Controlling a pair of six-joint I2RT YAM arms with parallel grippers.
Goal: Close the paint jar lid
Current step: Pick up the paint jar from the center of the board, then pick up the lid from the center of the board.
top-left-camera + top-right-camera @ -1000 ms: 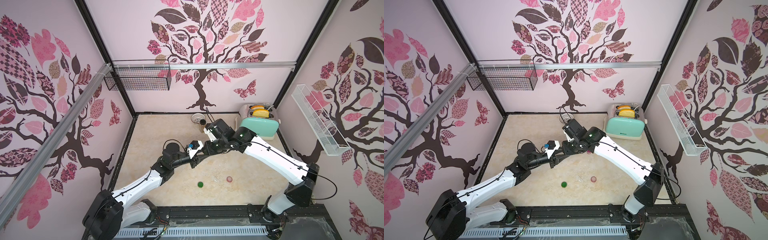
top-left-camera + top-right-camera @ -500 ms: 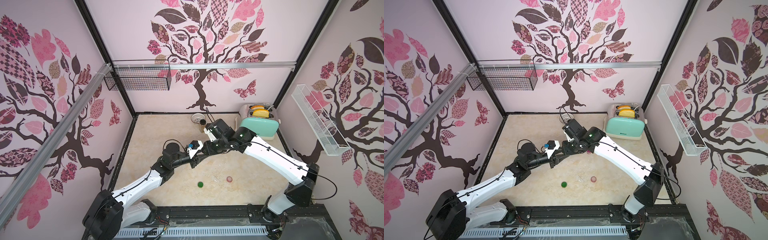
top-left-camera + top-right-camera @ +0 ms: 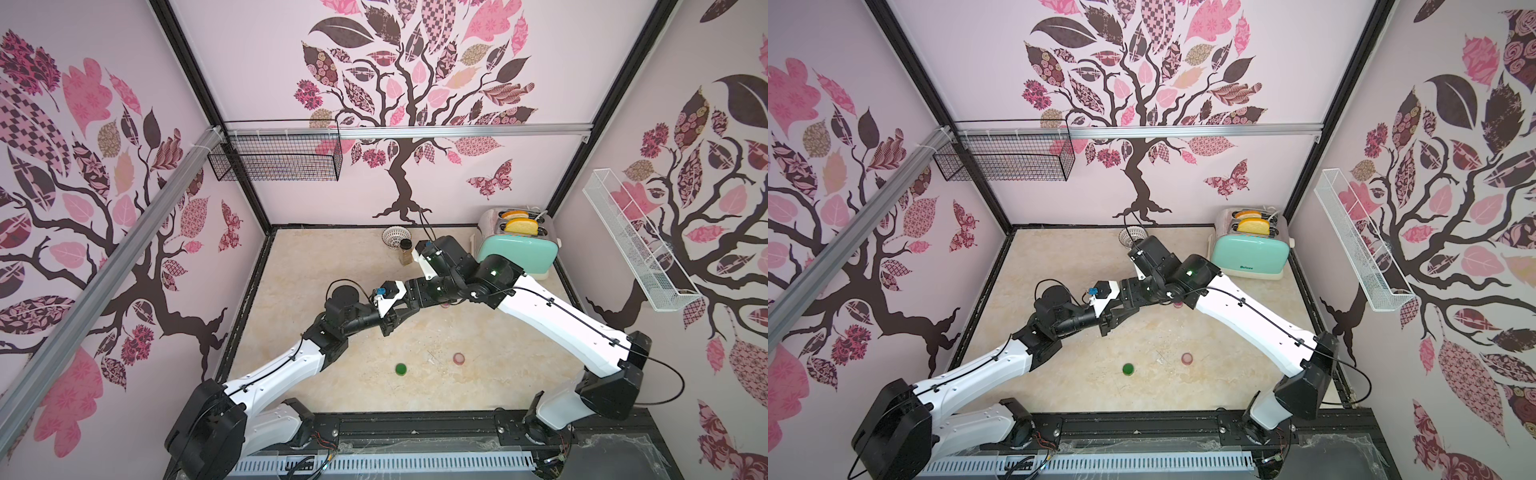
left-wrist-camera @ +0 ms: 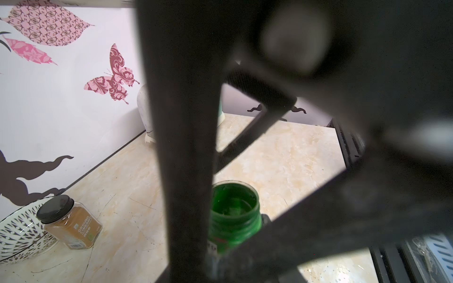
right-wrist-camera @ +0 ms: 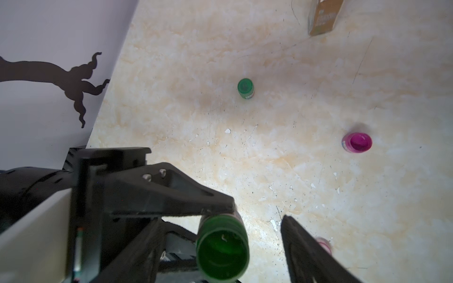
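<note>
The jar (image 4: 234,213), green, its mouth bare and threads showing, seems lifted over the middle of the worktop (image 3: 332,257), clenched in the left hand (image 3: 388,326). The right hand (image 3: 405,301), still clamped a second ago, has just released. In the right wrist view its fingers (image 5: 306,250) stand wide on either side of the jar, and the one in plain sight is clear of it. So the jar now rests with the left hand alone, and the right is free, I judge, to fetch the lid. What looks like that lid (image 3: 401,369), a green disc, lies on the worktop toward the front, well apart from both hands, near a pink piece (image 3: 458,358). Closing has not begun.
</note>
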